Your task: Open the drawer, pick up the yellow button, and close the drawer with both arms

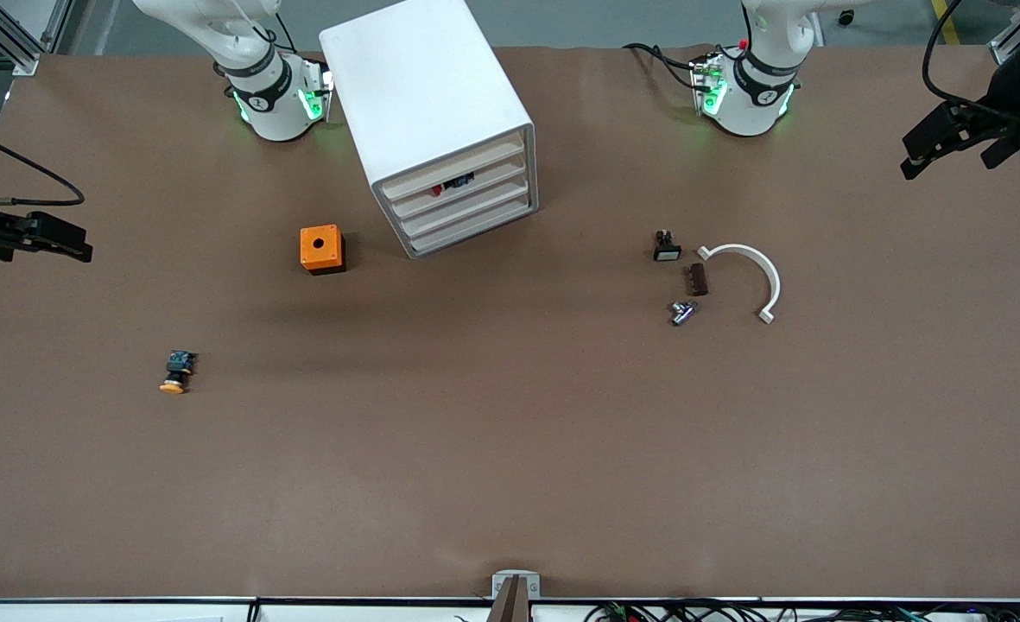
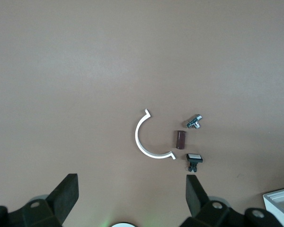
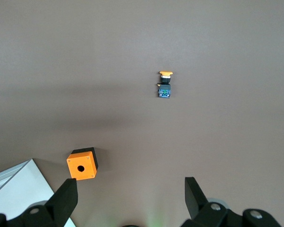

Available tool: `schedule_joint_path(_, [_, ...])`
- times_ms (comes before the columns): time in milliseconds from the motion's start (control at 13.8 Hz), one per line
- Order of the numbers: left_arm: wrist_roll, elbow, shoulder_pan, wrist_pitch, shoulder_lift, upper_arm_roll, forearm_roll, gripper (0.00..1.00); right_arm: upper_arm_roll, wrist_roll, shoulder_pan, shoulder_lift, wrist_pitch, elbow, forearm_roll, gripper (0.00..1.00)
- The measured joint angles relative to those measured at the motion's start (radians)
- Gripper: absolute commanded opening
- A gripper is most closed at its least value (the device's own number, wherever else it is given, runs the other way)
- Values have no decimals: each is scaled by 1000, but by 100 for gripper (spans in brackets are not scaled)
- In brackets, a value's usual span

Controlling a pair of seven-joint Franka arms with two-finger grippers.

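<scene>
The button (image 1: 175, 371) lies on its side on the brown table, nearer the front camera than the orange cube, toward the right arm's end; it also shows in the right wrist view (image 3: 165, 85). The white drawer cabinet (image 1: 440, 121) stands at the back middle, and its drawers look shut. A small red and dark thing (image 1: 453, 183) shows between its upper drawer fronts. My right gripper (image 1: 86, 244) is up in the air at its table end, open and empty (image 3: 131, 193). My left gripper (image 1: 924, 151) is up at its table end, open and empty (image 2: 131, 189).
An orange cube with a round hole (image 1: 321, 249) sits beside the cabinet. Toward the left arm's end lie a small black part with a white face (image 1: 667, 247), a brown cylinder (image 1: 698, 279), a metal fitting (image 1: 682, 312) and a white half-ring (image 1: 747, 276).
</scene>
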Motion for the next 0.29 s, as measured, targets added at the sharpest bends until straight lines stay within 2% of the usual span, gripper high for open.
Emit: schedule_joint_path(291, [0, 13, 0, 0, 26, 0, 0, 100, 0, 0, 0, 0, 0, 0, 0, 100])
